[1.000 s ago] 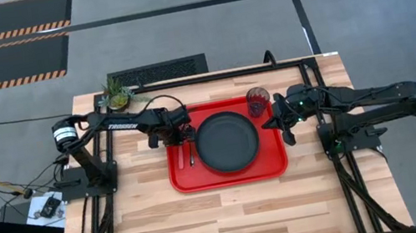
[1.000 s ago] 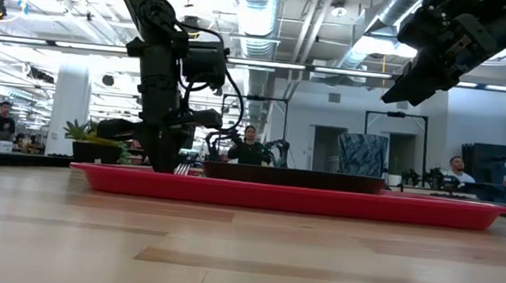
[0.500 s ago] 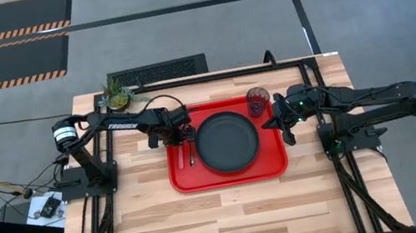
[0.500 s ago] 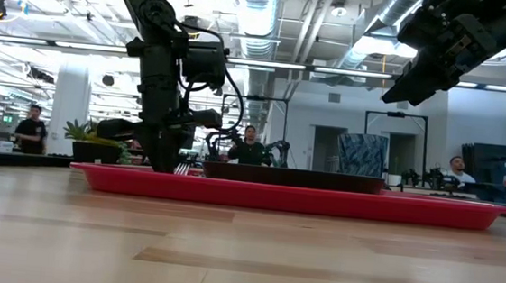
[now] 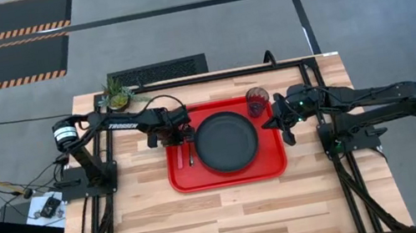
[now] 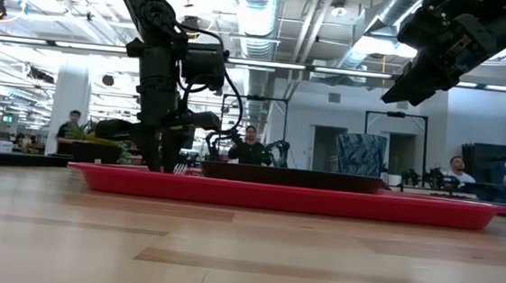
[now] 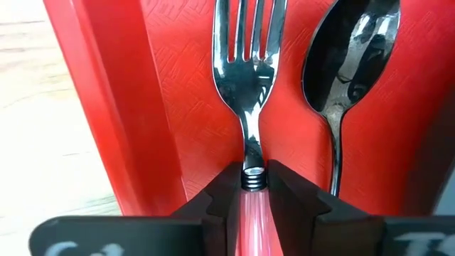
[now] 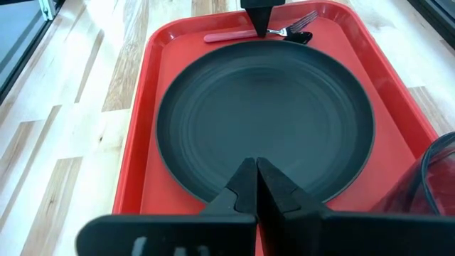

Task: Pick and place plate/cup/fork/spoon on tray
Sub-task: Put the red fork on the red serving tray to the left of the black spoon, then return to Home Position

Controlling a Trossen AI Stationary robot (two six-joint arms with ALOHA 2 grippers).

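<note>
The red tray (image 5: pixel 181 180) lies mid-table with the black plate (image 5: pixel 227 141) on it and the dark reddish cup (image 5: pixel 257 101) in its far right corner. The red-handled fork (image 7: pixel 249 64) and the dark spoon (image 7: pixel 348 64) lie side by side on the tray's floor, left of the plate. My left gripper (image 5: pixel 181 140) is down at the tray, opening around the fork. My right gripper (image 5: pixel 266 121) is shut and empty, raised over the tray's right edge (image 6: pixel 392 94), next to the cup. My left gripper has the fork's pink handle (image 7: pixel 249 213) between its two fingers (image 7: pixel 217 203), at the end where the handle meets the metal neck. The fingers come from above, pointing down, one on each side of the handle. The fork lies flat on the tray floor, its tines (image 7: pixel 249 21) beside the spoon's bowl.
A small potted plant (image 5: pixel 116 94) stands at the table's far left corner. Bare wood lies in front of the tray (image 5: pixel 233 214). People show in the room behind the table in the low view (image 6: pixel 251 146).
</note>
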